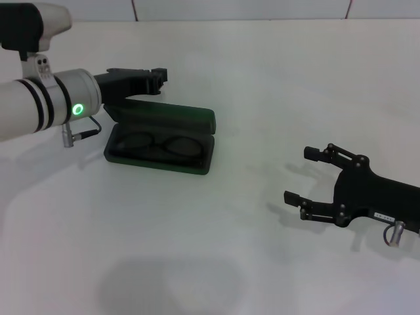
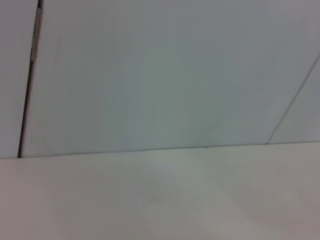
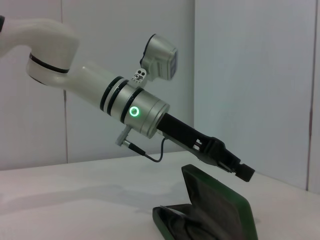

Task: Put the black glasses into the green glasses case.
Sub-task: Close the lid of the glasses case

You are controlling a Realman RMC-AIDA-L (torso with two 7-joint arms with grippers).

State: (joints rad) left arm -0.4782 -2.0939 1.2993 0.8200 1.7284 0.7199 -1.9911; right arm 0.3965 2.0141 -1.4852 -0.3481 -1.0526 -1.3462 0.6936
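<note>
Look first at the left claw [image 1: 149, 77]: it hangs just above the rear edge of the raised lid of the green glasses case [image 1: 161, 140]. Its fingers are closed, but you cannot tell from any view whether it touches the lid. In the right wrist view the same claw [image 3: 235, 167] sits over the top of the upright lid.

The right claw [image 1: 305, 176] rests low over the worktop [image 1: 230, 249] at 4 o'clock from the case, well apart from it. Its fingers are released and spread wide, holding nothing.

The case stands open, lid upright on the far side. The black glasses [image 1: 161, 142] lie inside the lower half, lenses side by side.
</note>
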